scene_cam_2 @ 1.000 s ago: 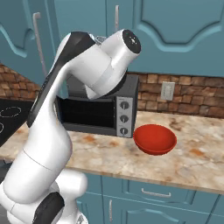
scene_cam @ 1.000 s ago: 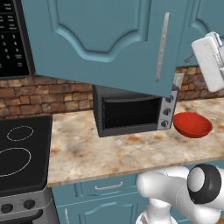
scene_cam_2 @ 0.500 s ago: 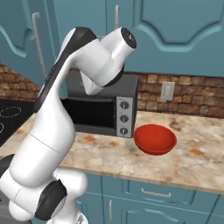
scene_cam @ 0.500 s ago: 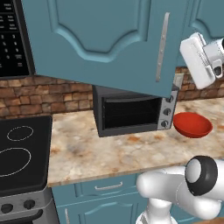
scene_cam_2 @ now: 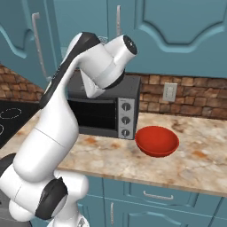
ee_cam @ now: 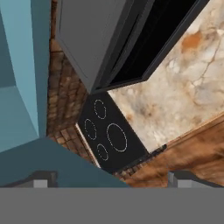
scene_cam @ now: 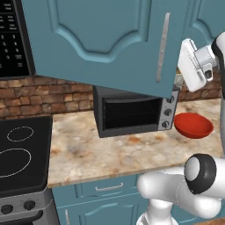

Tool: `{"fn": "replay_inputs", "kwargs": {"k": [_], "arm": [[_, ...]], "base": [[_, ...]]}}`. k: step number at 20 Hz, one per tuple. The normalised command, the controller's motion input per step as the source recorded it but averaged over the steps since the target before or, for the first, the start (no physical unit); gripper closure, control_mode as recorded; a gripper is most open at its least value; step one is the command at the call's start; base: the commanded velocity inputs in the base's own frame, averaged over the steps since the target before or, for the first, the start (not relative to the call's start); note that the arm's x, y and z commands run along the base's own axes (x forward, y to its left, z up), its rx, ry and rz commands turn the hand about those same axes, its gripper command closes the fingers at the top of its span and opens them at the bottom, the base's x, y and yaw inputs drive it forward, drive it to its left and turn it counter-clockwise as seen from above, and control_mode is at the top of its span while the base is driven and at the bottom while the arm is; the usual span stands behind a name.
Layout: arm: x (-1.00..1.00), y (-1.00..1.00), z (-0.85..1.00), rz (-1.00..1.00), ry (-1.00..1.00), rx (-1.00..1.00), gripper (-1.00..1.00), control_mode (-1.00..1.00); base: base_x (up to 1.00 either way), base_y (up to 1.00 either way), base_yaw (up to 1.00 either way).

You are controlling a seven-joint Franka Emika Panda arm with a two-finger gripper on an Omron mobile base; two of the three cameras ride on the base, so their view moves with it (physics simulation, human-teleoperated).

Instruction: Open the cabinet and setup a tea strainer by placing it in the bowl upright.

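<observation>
The end effector (ee_cam: 109, 178) is wide open and holds nothing. The cabinet (scene_cam: 110, 44) door is swung open. The red bowl (scene_cam_2: 157, 141) sits on the tabletop (scene_cam_2: 199, 159) beside the toaster oven (scene_cam_2: 111, 111).

Teal cabinet (scene_cam: 105, 39) door swung ajar above black toaster oven (scene_cam: 134, 112); red bowl (scene_cam: 193, 125) just right, on desk (scene_cam: 88, 149).
</observation>
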Motion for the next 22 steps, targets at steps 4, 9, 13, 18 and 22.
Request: {"fn": "replay_inputs", "kwargs": {"k": [4,9,13,18,22], "arm": [[0.05,0.31,-0.09,0.07,0.01,0.05,-1.0,-1.0],[0.0,0.33,-0.04,0.07,0.02,0.07,-1.0,-1.0],[-0.07,0.4,0.0,0.12,0.0,0.1,-1.0,-1.0],[-0.67,0.21,0.0,0.16,0.04,0.17,-1.0,-1.0],[-0.78,0.5,0.0,0.19,0.09,0.14,-1.0,-1.0]], "base": [[0.0,0.0,0.0],[0.0,0.0,0.0],[0.0,0.0,0.0],[0.0,0.0,0.0],[0.0,0.0,0.0]]}}
